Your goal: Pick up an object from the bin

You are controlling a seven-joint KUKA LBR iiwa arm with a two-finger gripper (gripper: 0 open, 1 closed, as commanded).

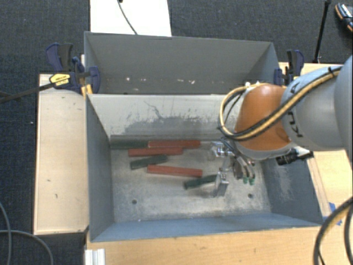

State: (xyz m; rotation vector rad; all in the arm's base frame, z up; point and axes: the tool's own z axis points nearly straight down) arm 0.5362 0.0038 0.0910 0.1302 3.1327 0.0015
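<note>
The gripper [222, 185], half hidden under the orange cover [263, 115], sits at the right end of a green bar [197, 183]; whether it grips cannot be told.

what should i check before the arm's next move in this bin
1. End effector down inside the bin, near the floor's right part: ok.
2. A thing within its reach: a short dark green stick lies just at its left: ok.
3. Grip on that stick: cannot tell.
4. Stick free of neighbours: the lower red stick lies close above it, perhaps touching: cannot tell.
5. End effector clear of the bin's walls: ok.
6. Other sticks lie farther left, out of the way: ok.
</note>
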